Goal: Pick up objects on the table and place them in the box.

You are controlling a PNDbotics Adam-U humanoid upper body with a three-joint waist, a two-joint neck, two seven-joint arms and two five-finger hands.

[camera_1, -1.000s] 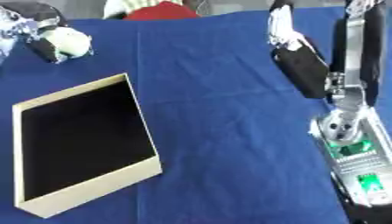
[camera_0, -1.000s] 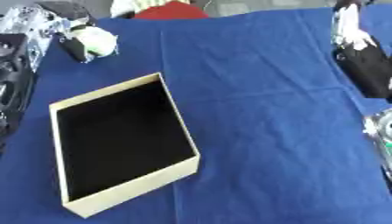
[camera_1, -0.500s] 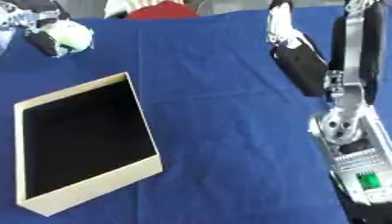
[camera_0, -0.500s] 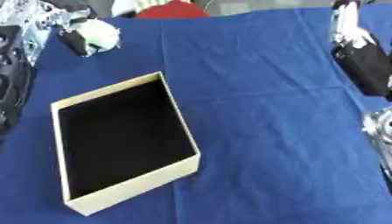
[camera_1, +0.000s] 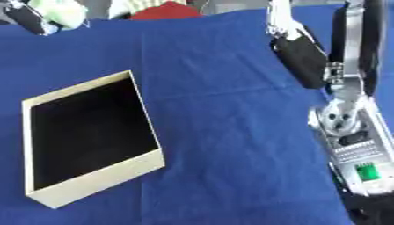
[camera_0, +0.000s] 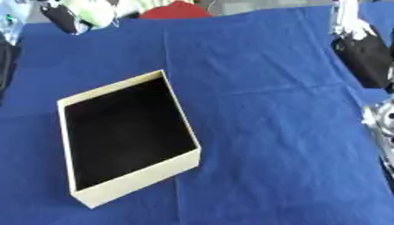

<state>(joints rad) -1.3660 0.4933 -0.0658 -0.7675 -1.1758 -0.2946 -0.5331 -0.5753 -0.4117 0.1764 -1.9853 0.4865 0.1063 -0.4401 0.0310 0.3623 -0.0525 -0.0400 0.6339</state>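
You have a blue cloth (camera_0: 269, 132) spread over the whole work surface, creased in faint lines that cross near its middle. At its far edge, just beyond the cloth, you see a red rounded thing (camera_0: 175, 9), only partly in view. Beside that, to its left, sits a pale shape (camera_1: 129, 6) you cannot make out.

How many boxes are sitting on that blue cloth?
1. A single open cream box with a dark inside lies on the left half of the blue cloth. Nothing shows inside it. No other box shows, though the table's edges are cut off.
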